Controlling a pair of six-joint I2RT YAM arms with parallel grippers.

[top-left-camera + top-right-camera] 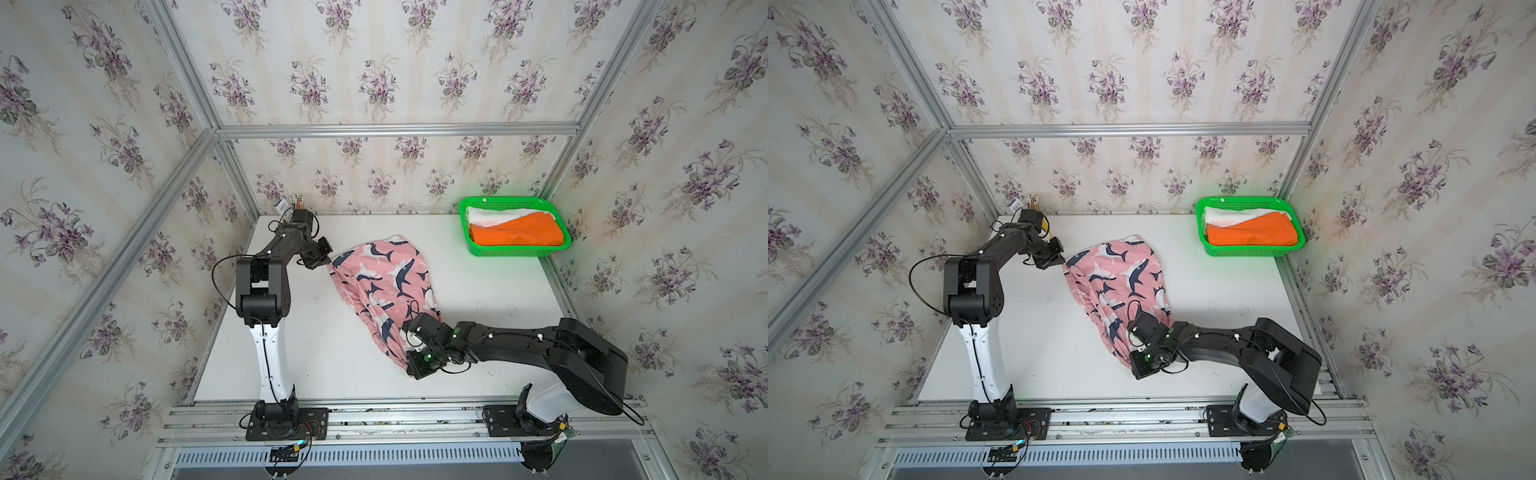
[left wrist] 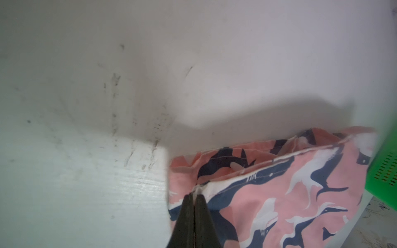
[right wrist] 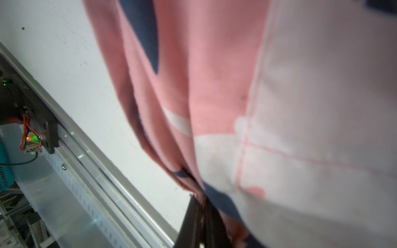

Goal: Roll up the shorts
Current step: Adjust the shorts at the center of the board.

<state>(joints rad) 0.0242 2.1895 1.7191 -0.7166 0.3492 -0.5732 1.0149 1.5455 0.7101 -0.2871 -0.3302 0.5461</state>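
- The left gripper [image 2: 194, 194] is pinching the far corner of the pink whale-print shorts [image 1: 382, 286], jaws clenched on the cloth; the right gripper [image 3: 198, 199] is clamping the near corner likewise
- The shorts are lying bunched mid-surface [image 1: 316, 353]; spreading seems in hand, and pulling the cloth taut and flat should be coming next
- Orange shorts [image 1: 515, 235] and white shorts [image 1: 490, 214] are sitting in the green basket [image 1: 515, 252], close together, obstructing nothing

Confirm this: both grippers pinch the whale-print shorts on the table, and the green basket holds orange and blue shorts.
Wrong colour: both top views show the green basket holding orange shorts and white shorts, not blue. The left gripper and right gripper do pinch the whale-print shorts on the table.
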